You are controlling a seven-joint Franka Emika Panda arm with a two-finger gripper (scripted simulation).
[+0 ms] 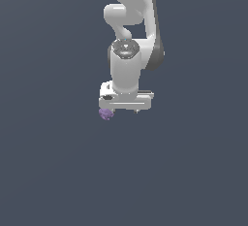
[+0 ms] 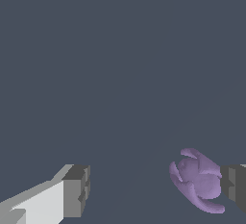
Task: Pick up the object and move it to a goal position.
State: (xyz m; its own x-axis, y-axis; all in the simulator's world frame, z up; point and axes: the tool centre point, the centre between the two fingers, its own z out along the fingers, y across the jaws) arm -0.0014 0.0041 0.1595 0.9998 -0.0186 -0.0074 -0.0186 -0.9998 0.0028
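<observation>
The object (image 1: 105, 114) is a small lumpy light-purple blob lying on the dark grey floor, just under the end of the white hand toward the exterior view's left. In the wrist view the object (image 2: 197, 180) lies below and to the outer side of one grey fingertip (image 2: 234, 187). The other fingertip (image 2: 77, 192) stands well apart from it with a wide gap between. My gripper (image 1: 124, 109) is open and low over the floor; from outside, its fingers are mostly hidden under the hand.
The white arm (image 1: 128, 21) rises behind the hand toward the top of the exterior view. Only plain dark grey floor (image 1: 58, 171) shows around it.
</observation>
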